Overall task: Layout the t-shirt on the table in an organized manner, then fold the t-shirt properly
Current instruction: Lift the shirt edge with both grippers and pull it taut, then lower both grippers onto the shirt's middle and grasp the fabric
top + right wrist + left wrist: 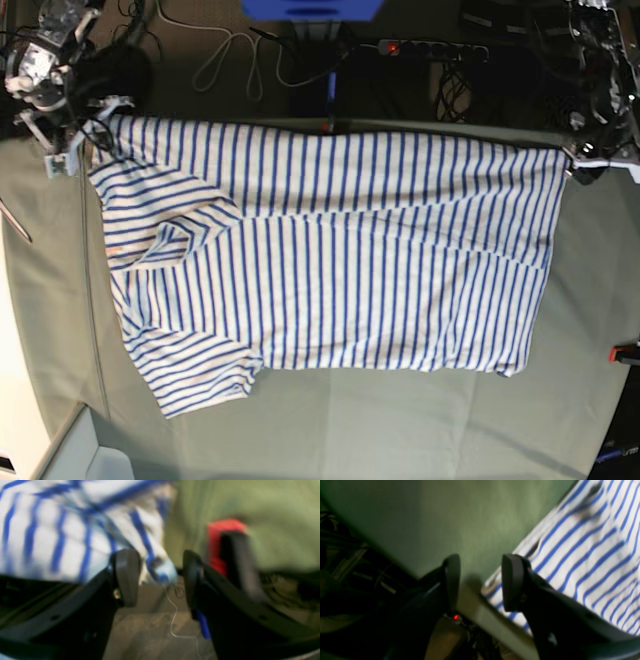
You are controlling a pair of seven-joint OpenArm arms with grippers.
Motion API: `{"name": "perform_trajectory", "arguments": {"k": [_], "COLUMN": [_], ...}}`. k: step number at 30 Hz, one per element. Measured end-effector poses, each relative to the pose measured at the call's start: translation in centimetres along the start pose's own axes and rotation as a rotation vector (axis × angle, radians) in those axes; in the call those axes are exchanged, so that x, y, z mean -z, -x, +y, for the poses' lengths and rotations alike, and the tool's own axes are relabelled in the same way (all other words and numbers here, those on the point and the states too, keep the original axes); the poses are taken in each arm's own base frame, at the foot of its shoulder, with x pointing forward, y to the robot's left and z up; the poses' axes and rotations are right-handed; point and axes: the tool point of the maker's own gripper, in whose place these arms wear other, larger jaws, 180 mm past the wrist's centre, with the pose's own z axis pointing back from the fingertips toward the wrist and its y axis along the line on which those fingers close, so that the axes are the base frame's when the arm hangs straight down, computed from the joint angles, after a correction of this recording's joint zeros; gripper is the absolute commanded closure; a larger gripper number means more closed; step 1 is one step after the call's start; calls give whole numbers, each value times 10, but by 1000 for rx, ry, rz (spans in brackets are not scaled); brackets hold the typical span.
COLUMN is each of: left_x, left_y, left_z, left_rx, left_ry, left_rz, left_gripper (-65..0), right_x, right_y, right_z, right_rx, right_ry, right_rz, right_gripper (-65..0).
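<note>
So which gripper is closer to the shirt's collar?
Right. The right gripper is at a sleeve by the collar; the left gripper is at the hem, far across the t-shirt.

black end effector (480, 582) with rounded matte pads.

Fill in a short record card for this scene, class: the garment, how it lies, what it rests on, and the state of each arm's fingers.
garment: t-shirt, white with blue stripes
layout: spread flat, one long edge along the far table edge; a sleeve folded in near the collar end
surface: table, pale green cloth
left gripper: fingers apart, nothing between them, beside the shirt's corner
right gripper: fingers apart, a shirt corner at the gap, not pinched
other: red object behind the right gripper
</note>
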Motion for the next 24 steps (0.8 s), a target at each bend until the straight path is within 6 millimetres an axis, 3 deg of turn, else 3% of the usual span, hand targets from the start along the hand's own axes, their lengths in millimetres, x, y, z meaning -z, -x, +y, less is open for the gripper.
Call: {"name": "perform_trajectory", "arguments": {"k": [5, 8, 12, 15, 17, 21, 24], "left_x": [-7, -4, 5, 15, 22, 27, 42], "left_y": [-25, -46, -79, -101, -113, -136, -137], "left_z": [27, 23, -2, -29, -57, -113, -130], "left_rx": [-48, -83, -100, -94, -90, -93, -81], "left_ry": [-61, -56, -6, 36, 85, 208, 216], "left_rz": [-68, -117, -189, -217, -233, -270, -246], "left_gripper": [-275, -275, -275, -275, -275, -275, -276], "right_x": [-6, -5, -2, 0, 3, 24, 56], "right_y": [5, -9, -39, -93, -139, -223, -247], "right_z": [-23, -29, -42, -57, -46, 1, 33], "right_rx": [67, 89, 80, 66, 7, -91, -101], "right_ry": [57, 69, 101, 133, 122, 23, -92], "right_rz": [1, -37, -83, -175, -240, -333, -284], "right_gripper": [-291, -291, -291, -291, -291, -292, -292]}}
